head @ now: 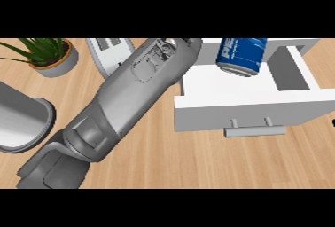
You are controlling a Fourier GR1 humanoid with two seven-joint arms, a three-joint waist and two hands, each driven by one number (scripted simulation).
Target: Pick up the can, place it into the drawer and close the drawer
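A blue can (242,55) with white lettering hangs tilted in the air above the open white drawer (229,84), its top cut off by the view's upper edge. The drawer is pulled out towards me, and its grey bar handle (255,131) faces the front. One grey forearm (124,111) runs from the lower left up to the drawer's left wall and ends at the wrist (171,48) by the upper edge. Its hand lies beyond that edge, so no black hand shows. I cannot tell whether anything holds the can.
A potted plant (51,55) stands at the back left. A large grey round vessel (20,119) lies at the left edge. A white and grey slatted object (111,48) is partly hidden behind the forearm. Bare wooden counter (216,164) lies in front of the drawer.
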